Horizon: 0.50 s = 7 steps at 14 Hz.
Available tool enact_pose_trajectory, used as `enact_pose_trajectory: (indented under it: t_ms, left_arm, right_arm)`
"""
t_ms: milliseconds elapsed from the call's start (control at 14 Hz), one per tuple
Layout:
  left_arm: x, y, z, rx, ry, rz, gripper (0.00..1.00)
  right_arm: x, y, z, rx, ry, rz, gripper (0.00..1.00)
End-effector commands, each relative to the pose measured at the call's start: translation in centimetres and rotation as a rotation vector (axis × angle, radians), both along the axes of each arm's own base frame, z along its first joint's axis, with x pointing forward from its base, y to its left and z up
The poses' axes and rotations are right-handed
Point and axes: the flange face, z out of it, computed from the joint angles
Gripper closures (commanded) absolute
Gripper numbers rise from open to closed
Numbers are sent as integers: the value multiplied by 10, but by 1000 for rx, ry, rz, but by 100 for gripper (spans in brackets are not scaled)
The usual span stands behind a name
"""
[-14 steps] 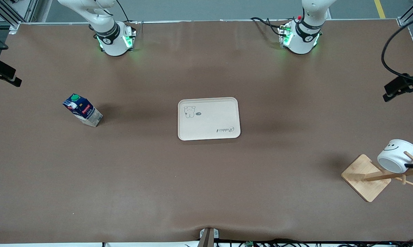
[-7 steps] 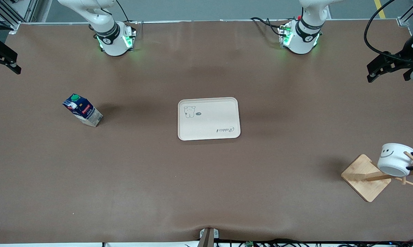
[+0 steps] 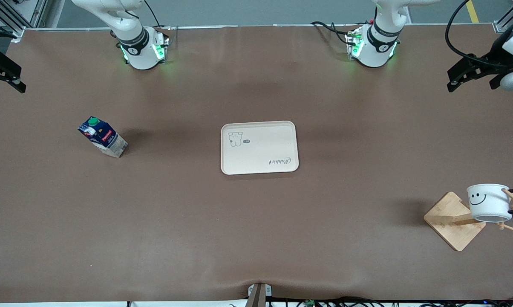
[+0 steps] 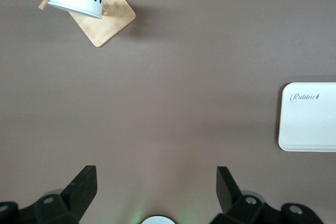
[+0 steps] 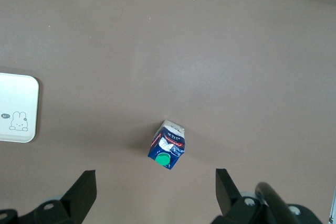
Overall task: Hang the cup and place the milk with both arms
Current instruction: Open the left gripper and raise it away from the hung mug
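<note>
While the smiley-face cup [image 3: 490, 202] hangs by its black handle on a peg of the wooden mug rack [image 3: 454, 221], at the left arm's end of the bench [image 3: 256, 238] and nearest the front camera, the hanging half of the job looks finished. Farther up the bench, the cream tray [image 3: 259, 147] sits bare at the centre. Roughly level with it, toward the right arm's end, the milk carton [image 3: 102, 137] stands upright and alone, green cap up. The right gripper [image 3: 3, 73], jaws spread wide and empty, hovers high at that same end, and its wrist view shows the carton directly below and between the jaws, so this arm is plainly the nearer one. The left gripper [image 3: 474, 72], jaws likewise apart and empty, hangs clear above its own end, well away from the cup.
</note>
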Motion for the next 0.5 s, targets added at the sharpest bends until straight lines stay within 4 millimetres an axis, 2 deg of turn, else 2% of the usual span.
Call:
enact_pose_trajectory:
  t_ms: [0, 429]
  left_arm:
    - [-15, 6, 2, -20, -17, 27, 0]
    - [-4, 10, 7, -19, -26, 29, 0]
  right_arm:
    - [-2, -4, 0, -10, 1, 0, 0]
    - [-2, -7, -2, -10, 6, -6, 0]
